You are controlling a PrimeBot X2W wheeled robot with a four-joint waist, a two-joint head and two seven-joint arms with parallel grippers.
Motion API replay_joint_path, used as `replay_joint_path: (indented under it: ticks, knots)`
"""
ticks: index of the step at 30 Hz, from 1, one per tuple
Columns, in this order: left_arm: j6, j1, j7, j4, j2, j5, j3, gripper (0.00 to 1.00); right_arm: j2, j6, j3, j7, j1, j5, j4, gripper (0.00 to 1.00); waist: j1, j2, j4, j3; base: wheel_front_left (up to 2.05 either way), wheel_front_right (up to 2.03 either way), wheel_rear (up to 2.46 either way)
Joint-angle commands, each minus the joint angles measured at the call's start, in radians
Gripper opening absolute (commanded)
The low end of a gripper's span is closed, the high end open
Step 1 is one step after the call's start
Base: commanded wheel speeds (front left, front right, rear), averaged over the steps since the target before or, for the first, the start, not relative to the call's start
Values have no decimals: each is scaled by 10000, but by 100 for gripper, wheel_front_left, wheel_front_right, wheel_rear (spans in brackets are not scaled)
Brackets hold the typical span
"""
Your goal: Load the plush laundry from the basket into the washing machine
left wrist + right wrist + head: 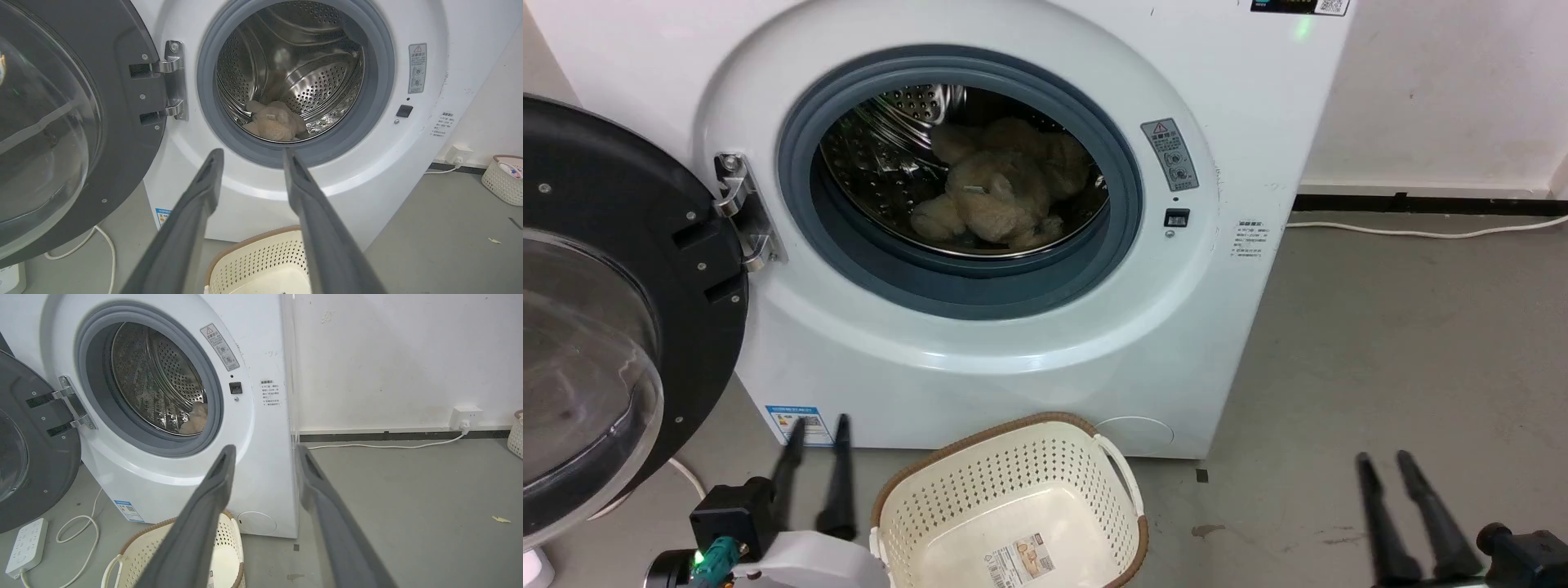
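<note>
A: So, where does the load stand?

B: Plush laundry (1001, 196) lies in the drum (314, 81) of the washing machine (1029, 367), well ahead of both sets of jaws and past the grey gasket (964, 286). Judged: loaded.

A: Basket?

B: Basket (1005, 474) sits on the floor (1380, 343) between the two sets of jaws, just beside the left jaws and well apart from the right jaws. No plush in it; the label (1021, 563) on its bottom is bare to view.

A: State of the jaws?

B: Left jaws: fingers (837, 474) parted with a clear gap, nothing between them. Right jaws: fingers (1429, 510) parted likewise, nothing held. Both sit low, short of the machine's front, touching nothing.

A: Remaining steps?

B: By the task as worded, likely none: one plush, and it is inside. The door (698, 269) stands swung wide, off to the left of the left jaws. Shutting it is not asked for.
</note>
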Motion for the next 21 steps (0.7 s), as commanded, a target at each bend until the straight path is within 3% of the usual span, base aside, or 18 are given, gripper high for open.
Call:
replay_joint_path:
  ticks: [1, 21]
  knots:
    - [-5, -1, 3, 1, -5, 9, 5, 0, 0, 0, 1, 3, -4, -5, 2, 0, 0, 0, 0, 0, 0, 0, 0]
    - [-272, -40, 165, 35, -274, 485, 259, 0, -2, 1, 52, 177, -242, -258, 131, 0, 0, 0, 43, 31, 0, 0, 0]
